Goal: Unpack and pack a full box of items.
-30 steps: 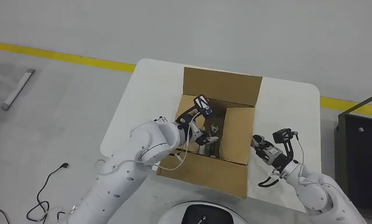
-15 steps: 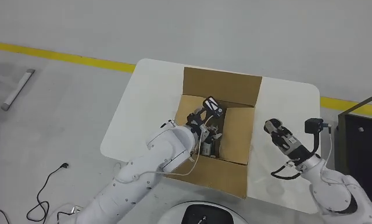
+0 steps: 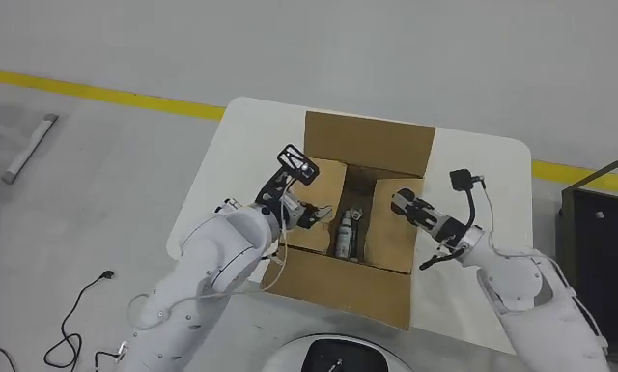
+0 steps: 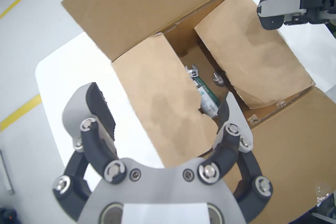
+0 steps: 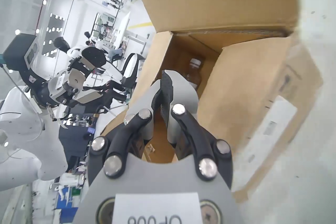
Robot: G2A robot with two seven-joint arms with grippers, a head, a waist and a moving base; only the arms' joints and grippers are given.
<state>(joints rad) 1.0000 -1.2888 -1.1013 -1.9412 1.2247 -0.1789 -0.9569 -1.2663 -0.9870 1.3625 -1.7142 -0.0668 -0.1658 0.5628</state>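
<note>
Cardboard box sits open on white table, bottle and wrench inside; left gripper spread wide astride the left inner flap, right gripper with fingers pressed together at the right flap's far corner

A white table with rounded corners is seen from above, set on a grey floor that is crossed by a yellow line. One brown cardboard box is placed directly on it, near the middle. The box is stood upright and opened at the top: its far flap is folded back, and its two side flaps are tilted inward over the opening.
</note>
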